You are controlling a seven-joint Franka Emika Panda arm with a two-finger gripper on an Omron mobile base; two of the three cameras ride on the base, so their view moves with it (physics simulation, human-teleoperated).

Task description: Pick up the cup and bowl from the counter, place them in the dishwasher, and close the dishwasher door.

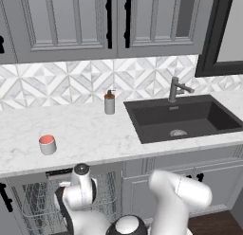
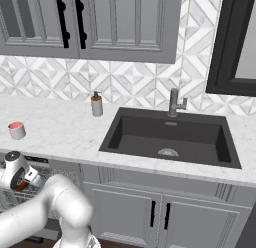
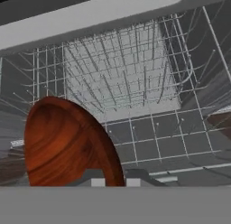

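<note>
Over the rack: gripper (image 3: 115,182) clamps the bowl (image 3: 63,144) by its rim, tilted on edge above the dishwasher (image 3: 122,87) wires.
Counter (image 1: 95,134): cup (image 1: 47,144) stands upright.

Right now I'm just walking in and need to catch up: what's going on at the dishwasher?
The arm is loading the open dishwasher. Its claw is shut on the rim of the bowl, held over the wire rack inside. The cup sits on the counter, left of the sink, waiting its turn. The door isn't closed yet.
</note>
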